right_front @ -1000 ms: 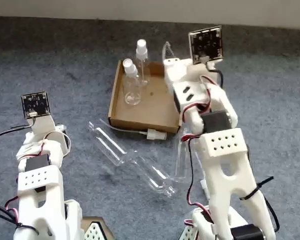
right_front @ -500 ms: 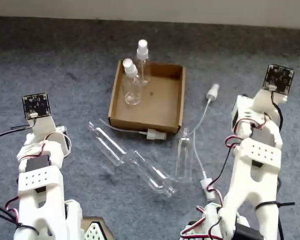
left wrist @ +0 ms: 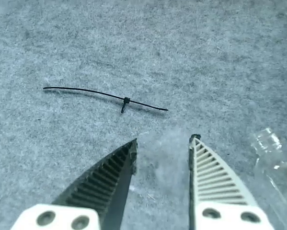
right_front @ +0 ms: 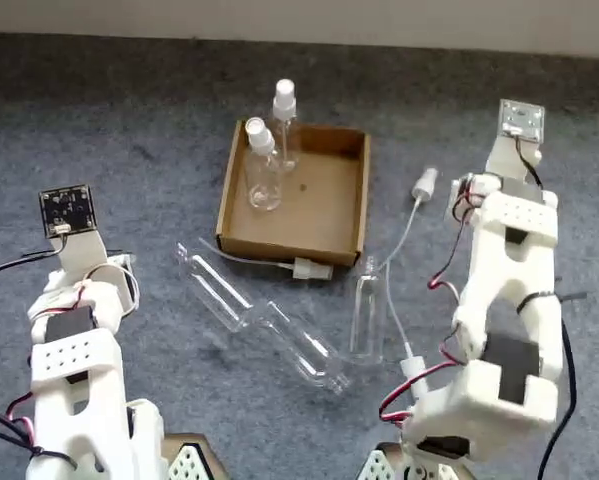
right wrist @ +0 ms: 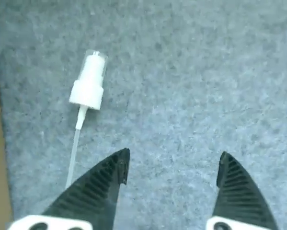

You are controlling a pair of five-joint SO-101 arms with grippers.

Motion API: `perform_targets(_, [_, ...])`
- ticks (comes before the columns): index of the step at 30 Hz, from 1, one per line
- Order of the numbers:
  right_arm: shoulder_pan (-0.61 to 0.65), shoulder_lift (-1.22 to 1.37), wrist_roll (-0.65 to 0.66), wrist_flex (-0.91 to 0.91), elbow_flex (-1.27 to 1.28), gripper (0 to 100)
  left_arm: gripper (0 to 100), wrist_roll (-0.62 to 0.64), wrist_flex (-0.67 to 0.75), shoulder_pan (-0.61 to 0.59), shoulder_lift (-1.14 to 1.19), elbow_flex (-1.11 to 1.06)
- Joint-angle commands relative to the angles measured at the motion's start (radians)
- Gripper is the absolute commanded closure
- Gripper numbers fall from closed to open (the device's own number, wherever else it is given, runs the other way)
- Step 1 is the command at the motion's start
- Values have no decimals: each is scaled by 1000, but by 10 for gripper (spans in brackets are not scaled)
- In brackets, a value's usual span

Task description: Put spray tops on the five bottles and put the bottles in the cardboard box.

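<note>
Brown cardboard box [right_front: 324, 215]: shallow, open-topped; two clear bottles upright inside, white spray tops fitted: front bottle [right_front: 263, 175], rear bottle [right_front: 286, 130] at far wall; two uncapped bottles on their sides before box, end to end: left lying bottle [right_front: 214, 283], right lying bottle [right_front: 301, 345]; fifth bottle [right_front: 367, 318] on its side, uncapped; loose spray tops with dip tubes: first top [right_front: 312, 268] just beside near wall, second top [right_front: 424, 183] right of box, third top [right_front: 411, 368] near fifth bottle.

White printed arms [right_front: 504, 290], red-black cables [right_front: 449, 270], ribbed jaws

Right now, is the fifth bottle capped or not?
Not capped. The fifth bottle shows a bare neck, and a loose spray top lies beside the cardboard box.
</note>
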State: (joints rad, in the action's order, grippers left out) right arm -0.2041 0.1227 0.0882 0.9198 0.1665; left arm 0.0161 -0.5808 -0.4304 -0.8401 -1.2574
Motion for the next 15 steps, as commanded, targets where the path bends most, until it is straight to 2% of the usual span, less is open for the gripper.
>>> perform_targets(1, [51, 108, -25, 182, -305, 748, 822, -3, -11, -12, -8, 54])
perform_targets(5, [62, 151, -23, 363, -438, 748, 821, -11, -26, -10, -8, 67])
perform_targets(7, [77, 139, -21, 475, -453, 748, 821, -51, -89, -10, -7, 127])
perform_targets(11, [176, 91, 44, 662, -441, 748, 821, -60, -206, -8, -5, 226])
perform_targets(15, [260, 27, 54, 748, -348, 738, 821, -60, -224, -7, -5, 231])
